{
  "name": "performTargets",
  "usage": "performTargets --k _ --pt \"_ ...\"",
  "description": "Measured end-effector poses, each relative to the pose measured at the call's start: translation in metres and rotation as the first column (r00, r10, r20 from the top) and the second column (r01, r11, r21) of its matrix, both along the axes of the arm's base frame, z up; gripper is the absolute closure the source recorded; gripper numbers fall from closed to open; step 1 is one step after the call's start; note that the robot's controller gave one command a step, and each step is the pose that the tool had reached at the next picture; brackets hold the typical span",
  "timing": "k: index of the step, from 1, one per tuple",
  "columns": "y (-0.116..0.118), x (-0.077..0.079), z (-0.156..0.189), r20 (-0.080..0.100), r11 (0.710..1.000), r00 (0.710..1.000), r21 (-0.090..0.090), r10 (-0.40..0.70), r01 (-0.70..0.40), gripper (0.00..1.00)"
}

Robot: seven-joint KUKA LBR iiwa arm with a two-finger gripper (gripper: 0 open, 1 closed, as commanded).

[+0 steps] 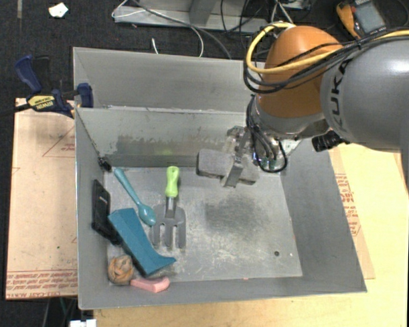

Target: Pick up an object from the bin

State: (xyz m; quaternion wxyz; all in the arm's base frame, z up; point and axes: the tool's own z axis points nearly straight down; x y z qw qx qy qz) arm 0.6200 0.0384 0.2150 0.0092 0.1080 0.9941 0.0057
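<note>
My gripper (224, 170) hangs above the bin's back middle, over bare floor, closed on a grey block between its two grey fingers. The nearest loose thing is a fork-like tool with a green handle (172, 182) and grey metal prongs, lying to the gripper's lower left. Beside it, further left, lies a light blue plastic spoon (132, 194), slanting from the back left towards the prongs. The gripper touches neither.
Along the bin's left side lie a black flat object (100, 206), a blue wedge-shaped block (139, 242), a brownish round lump (120, 269) and a pink piece (151, 284). The arm with its orange cover and cables reaches in from the upper right.
</note>
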Motion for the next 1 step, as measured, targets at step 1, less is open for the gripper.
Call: performTargets --k 1 --pt "0.0001 0.0004 0.0077 0.002 1.0 1.0 0.0 0.001 -0.001 1.0"
